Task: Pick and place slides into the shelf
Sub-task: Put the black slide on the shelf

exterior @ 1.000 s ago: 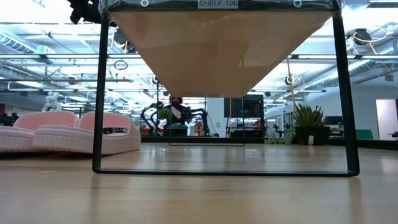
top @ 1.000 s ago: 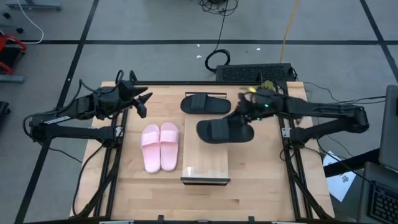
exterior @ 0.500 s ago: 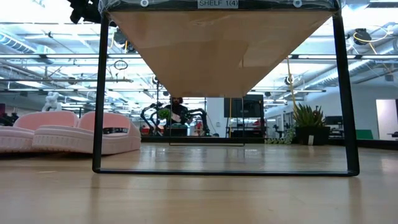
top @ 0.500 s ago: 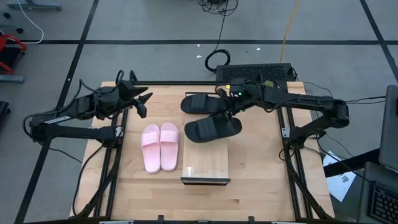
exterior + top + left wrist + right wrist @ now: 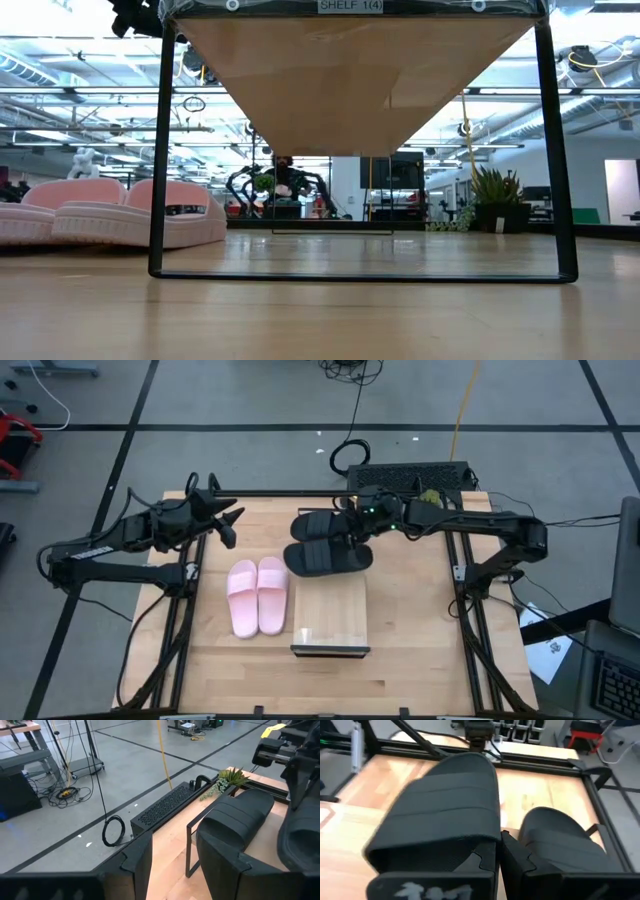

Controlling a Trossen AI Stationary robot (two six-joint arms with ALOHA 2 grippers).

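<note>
In the high view my right gripper (image 5: 358,532) is shut on a black slide (image 5: 325,558) that lies crosswise over the far part of the light-wood shelf (image 5: 333,615). The second black slide (image 5: 325,523) rests sole-down on the shelf's far end, just beyond the held one. The right wrist view shows the held slide (image 5: 440,820) large and close, with the other slide (image 5: 560,845) beside it. Two pale pink slides (image 5: 258,595) lie side by side on the table left of the shelf. My left gripper (image 5: 230,525) waits open at the far left. My right gripper pinches the black slide between its two fingers (image 5: 487,862) at the side edge by the ribbed strap (image 5: 470,832), at the slide's right-hand end. The fingers come slanting down from the table's right. The slide stays flat, strap up; whether it touches the shelf cannot be told.
The low view looks under the shelf top (image 5: 350,70) between its dark frame legs (image 5: 160,150), with the pink slides (image 5: 110,215) to one side. A dark keyboard-like box (image 5: 410,477) sits beyond the table's far edge. Bare shelf surface lies nearer than the black slides.
My right gripper has carried the black slide toward the table's left and a little toward the far edge, from the shelf's right side to over the shelf, close beside the other black slide. The slide has stayed flat and crosswise.
</note>
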